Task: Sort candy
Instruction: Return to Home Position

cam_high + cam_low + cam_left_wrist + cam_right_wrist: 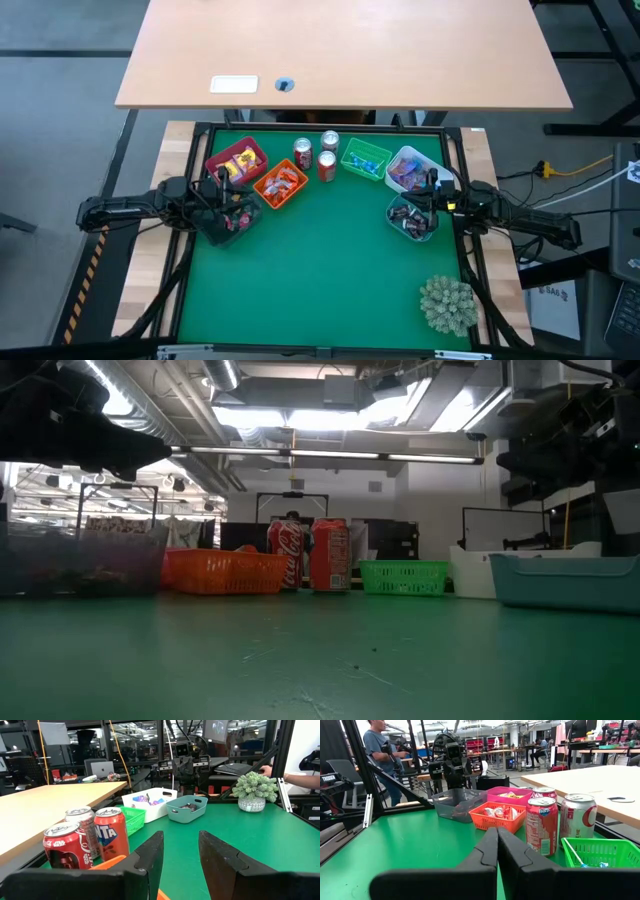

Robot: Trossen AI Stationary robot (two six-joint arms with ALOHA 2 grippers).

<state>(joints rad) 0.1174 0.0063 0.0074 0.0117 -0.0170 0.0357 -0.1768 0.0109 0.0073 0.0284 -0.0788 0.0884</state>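
Note:
Wrapped candy lies sorted in six bins. Yellow sweets fill the magenta bin [237, 160], red and orange ones the orange bin [280, 183], pink and red ones the grey bin [233, 217], blue-stick lollipops the green bin [365, 160], purple and blue ones the white bin [408, 170], and dark ones the teal bin [412, 220]. My left gripper [222, 190] [180, 855] is open and empty, hovering over the grey bin's edge beside the orange bin. My right gripper [428, 195] [497, 845] is shut and empty, above the teal bin's far edge near the white bin.
Three soda cans [320, 155] stand between the orange and green bins at the far side. A spiky plant ball [447, 303] sits at the near right corner. The green mat [320, 270] shows bare in the middle. People stand beyond the table [377, 750].

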